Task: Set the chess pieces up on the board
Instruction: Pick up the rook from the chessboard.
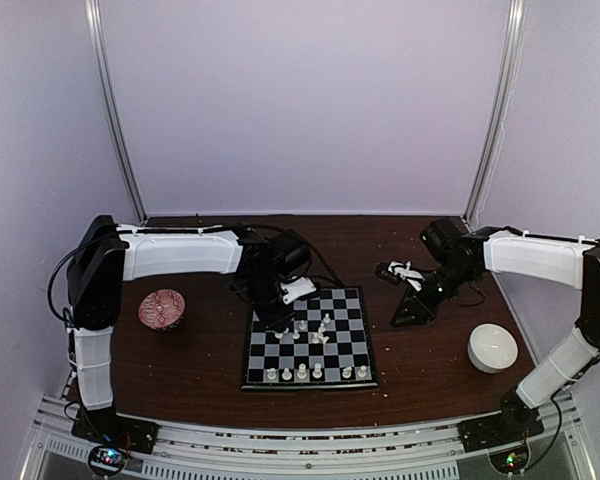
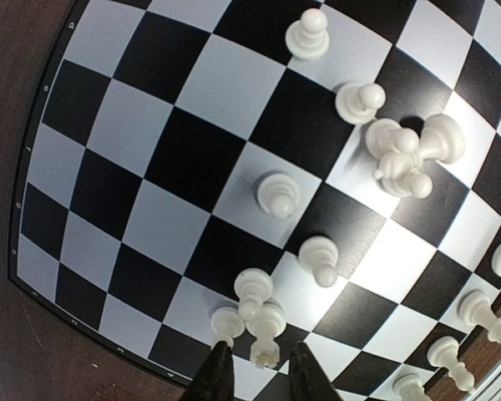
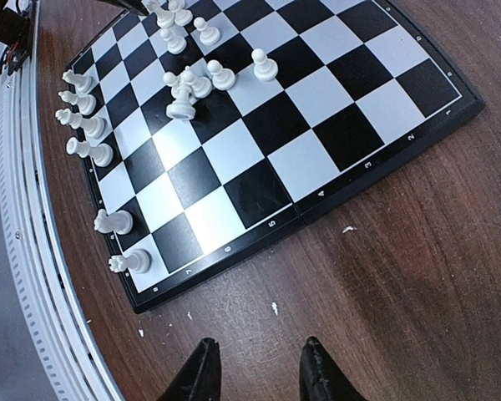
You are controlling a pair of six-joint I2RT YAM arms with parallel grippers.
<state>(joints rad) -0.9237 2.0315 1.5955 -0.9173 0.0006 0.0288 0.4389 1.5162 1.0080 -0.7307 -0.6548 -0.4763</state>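
Between the fingers of my left gripper (image 2: 260,361) sits one of the chess pieces (image 2: 265,338), a small cream one. My jaws stand a little apart on either side of it, and I cannot tell whether the pads actually press it or only bracket it. Two more chessmen crowd against it at my 11 and 12 o'clock. My left forearm runs level across the table, and the wrist bends steeply down over the 11 o'clock corner of the board (image 2: 192,159).

Further out at my 12 o'clock, single pieces stand on their own squares. At 1 o'clock a small knot of pieces (image 2: 409,154) is bunched together and touching. Seen from above, a row of pieces (image 1: 315,372) lines the board's 6 o'clock edge.

My right gripper (image 3: 255,363) is released, its jaws apart with nothing between them. It hangs over bare wood just off the board's 3 o'clock side, with the forearm sloping in from the right and the wrist tipped down. Pale crumbs (image 3: 274,307) dot the table (image 1: 200,370) below it.

A red patterned bowl (image 1: 162,308) sits at the board's 9 o'clock, and a white bowl (image 1: 492,347) at its 3 o'clock.
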